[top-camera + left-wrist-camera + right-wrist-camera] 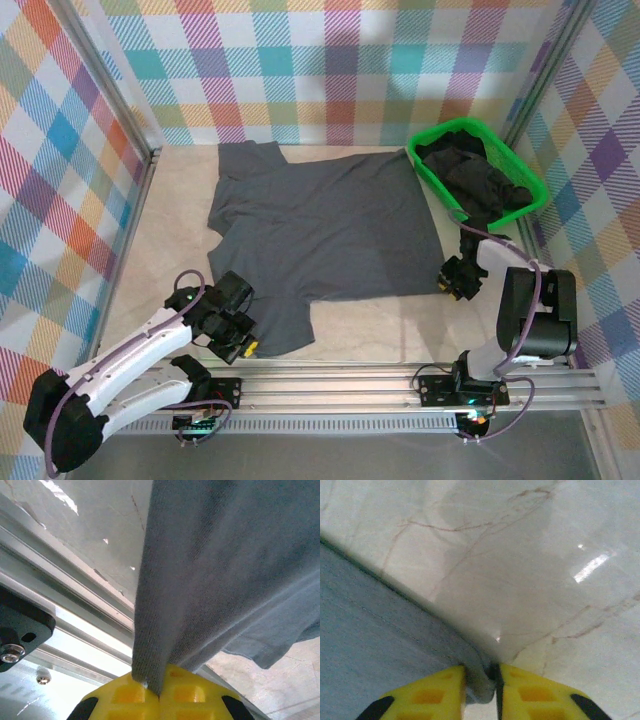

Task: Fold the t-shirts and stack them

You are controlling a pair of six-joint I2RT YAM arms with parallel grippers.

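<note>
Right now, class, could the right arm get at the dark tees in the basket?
Probably not yet: the dark tees lie uncovered in the basket beyond the right arm, but its jaws are closing on the grey tee.

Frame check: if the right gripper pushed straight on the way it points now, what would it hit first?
The edge of the blue-grey t-shirt, which sits between the fingers of the right gripper. Just past it lies the bare tabletop, which it would likely press into almost at once, though depth is hard to judge.
</note>
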